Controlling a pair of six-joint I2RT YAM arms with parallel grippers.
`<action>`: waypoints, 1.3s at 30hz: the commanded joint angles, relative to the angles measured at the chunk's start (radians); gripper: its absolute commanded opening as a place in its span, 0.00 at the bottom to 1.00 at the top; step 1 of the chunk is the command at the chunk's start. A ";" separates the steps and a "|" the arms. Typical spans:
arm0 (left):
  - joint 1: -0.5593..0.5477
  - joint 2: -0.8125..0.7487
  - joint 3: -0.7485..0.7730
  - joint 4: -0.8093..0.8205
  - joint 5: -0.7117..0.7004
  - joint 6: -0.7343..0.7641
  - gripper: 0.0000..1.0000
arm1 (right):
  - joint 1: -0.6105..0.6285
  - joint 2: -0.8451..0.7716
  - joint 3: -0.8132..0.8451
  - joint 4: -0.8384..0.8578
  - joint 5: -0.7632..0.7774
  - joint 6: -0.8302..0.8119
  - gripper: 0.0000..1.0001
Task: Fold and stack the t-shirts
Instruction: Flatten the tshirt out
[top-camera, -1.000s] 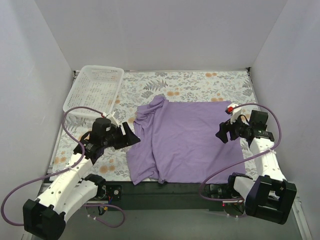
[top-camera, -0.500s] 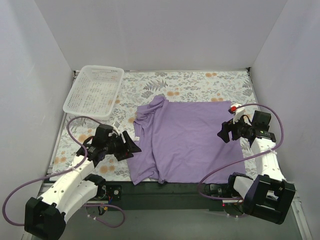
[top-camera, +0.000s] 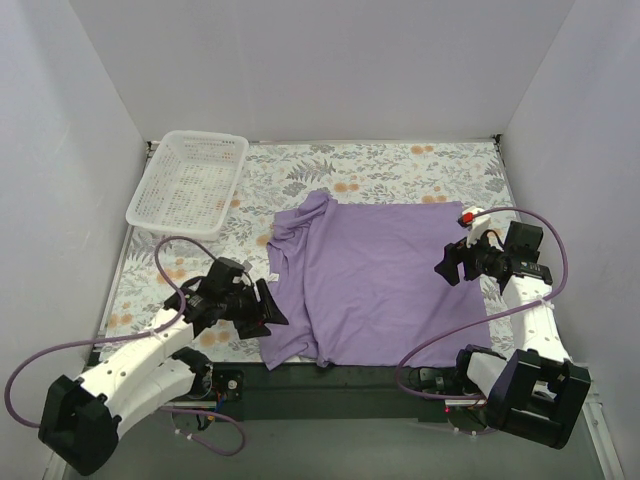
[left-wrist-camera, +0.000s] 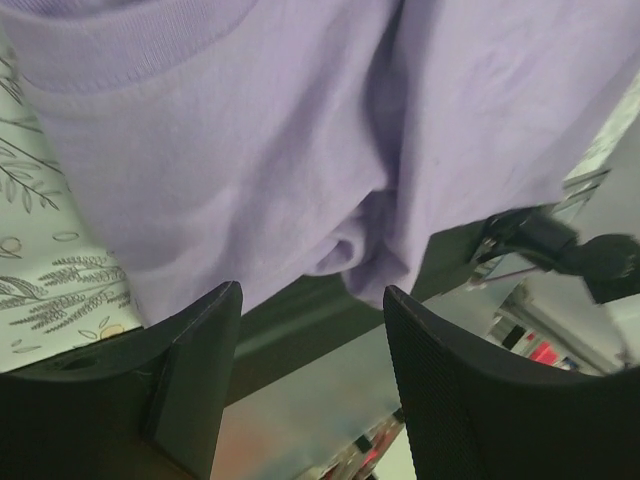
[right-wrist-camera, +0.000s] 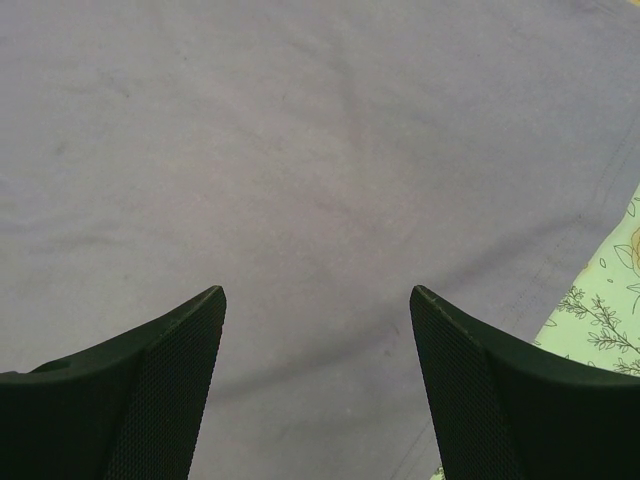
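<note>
The left arm's black two-finger gripper (top-camera: 270, 309) sits low at the near-left corner of the plain lavender-purple short-sleeved cotton t-shirt (top-camera: 385, 280). Its jaws stand apart with nothing between them. In the left wrist view, a bunched bit of the shirt's hem lies just beyond the fingertips, where the cloth reaches the dark front edge of the table (left-wrist-camera: 300, 322). Farther in, the right arm's black two-finger gripper (top-camera: 446, 263) hovers over the shirt's right side. Its jaws also stand wide apart and empty, with smooth purple fabric filling the right wrist view below them. The shirt lies spread mostly flat in the middle of the floral-printed table covering (top-camera: 400, 165), with its far-left part folded over and rumpled. A white mesh plastic basket (top-camera: 190, 185) stands in the far-left corner, well apart from the shirt.
</note>
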 joint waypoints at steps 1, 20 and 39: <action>-0.140 0.064 0.034 -0.011 -0.126 -0.089 0.57 | -0.010 -0.021 -0.009 0.004 -0.027 0.002 0.81; -0.320 0.188 0.006 0.047 -0.252 -0.192 0.57 | -0.018 -0.024 -0.011 0.004 -0.039 -0.001 0.81; -0.354 0.330 0.045 0.041 -0.349 -0.168 0.27 | -0.024 -0.006 0.056 -0.044 0.086 -0.047 0.81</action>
